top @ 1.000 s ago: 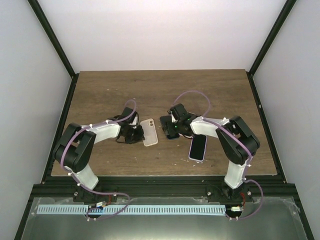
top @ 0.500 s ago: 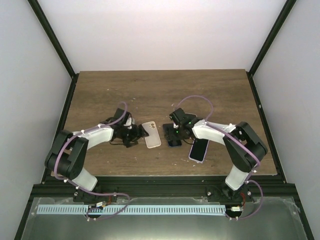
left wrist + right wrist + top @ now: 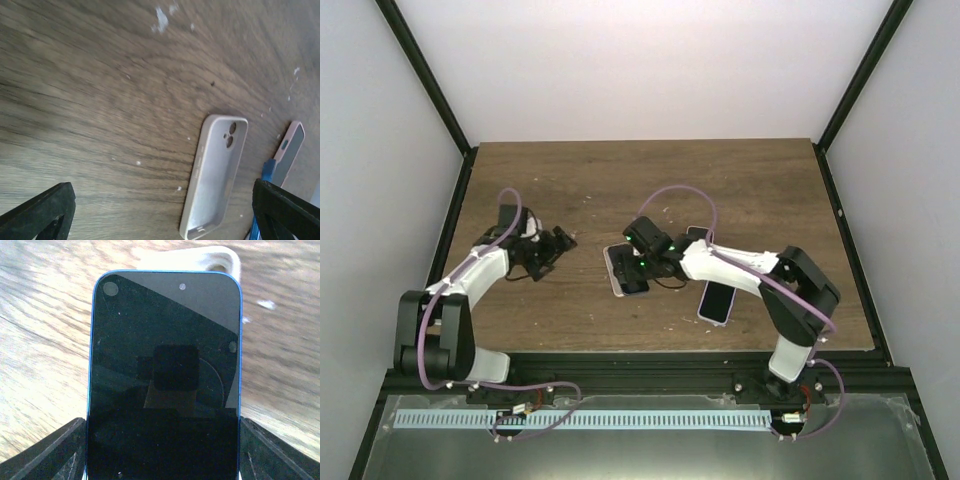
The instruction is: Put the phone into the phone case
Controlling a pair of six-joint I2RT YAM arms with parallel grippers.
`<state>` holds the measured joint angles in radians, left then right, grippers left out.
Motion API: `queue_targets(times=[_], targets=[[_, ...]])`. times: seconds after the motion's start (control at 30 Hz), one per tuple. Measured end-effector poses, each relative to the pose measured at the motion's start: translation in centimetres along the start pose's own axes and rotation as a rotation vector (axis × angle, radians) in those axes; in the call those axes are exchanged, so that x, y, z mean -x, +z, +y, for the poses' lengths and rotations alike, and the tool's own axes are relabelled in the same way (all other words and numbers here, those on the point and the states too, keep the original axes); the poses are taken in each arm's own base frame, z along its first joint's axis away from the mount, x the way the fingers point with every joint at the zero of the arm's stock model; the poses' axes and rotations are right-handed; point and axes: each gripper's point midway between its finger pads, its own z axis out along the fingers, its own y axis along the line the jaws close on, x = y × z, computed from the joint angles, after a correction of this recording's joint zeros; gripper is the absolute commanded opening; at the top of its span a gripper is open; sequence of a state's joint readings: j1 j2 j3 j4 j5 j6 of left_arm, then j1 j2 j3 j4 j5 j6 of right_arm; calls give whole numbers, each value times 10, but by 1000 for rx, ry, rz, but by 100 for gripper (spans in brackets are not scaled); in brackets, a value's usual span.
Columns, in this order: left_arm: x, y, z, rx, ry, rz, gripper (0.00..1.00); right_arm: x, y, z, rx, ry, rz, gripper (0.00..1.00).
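My right claw (image 3: 162, 452) is clamped on the phone (image 3: 162, 365), a finger on each long edge near its lower end, screen up toward the wrist camera, so I judge the back faces down as it should. From above, the phone hangs right over the case (image 3: 215, 175), which lies open side up near the middle of the table (image 3: 570, 180). In the right wrist view only a pale corner of the case peeks past the phone's top edge. I cannot tell whether the two touch yet. My left claw (image 3: 548, 248) is spread wide and empty, well off to the left and looking back at the case. A second phone (image 3: 717, 300) lies to the right, apart from the work. To seat it well, I want the phone's long axis square with the case and its lens corner over the cut-outs. Then I tip one short end under the lip first and press the rest flat. The case looks light and loose, so it may skate or flip under a crooked push. Bringing the left claw in to pin it seems wise.
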<state>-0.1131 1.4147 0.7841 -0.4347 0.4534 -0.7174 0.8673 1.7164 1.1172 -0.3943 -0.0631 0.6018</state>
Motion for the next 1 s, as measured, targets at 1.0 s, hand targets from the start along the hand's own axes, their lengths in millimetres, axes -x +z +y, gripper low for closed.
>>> queue_targets(times=[1.0], targets=[[-10,-15,1,-89,109,24,84,18,62,17,-66,30,-48,50]])
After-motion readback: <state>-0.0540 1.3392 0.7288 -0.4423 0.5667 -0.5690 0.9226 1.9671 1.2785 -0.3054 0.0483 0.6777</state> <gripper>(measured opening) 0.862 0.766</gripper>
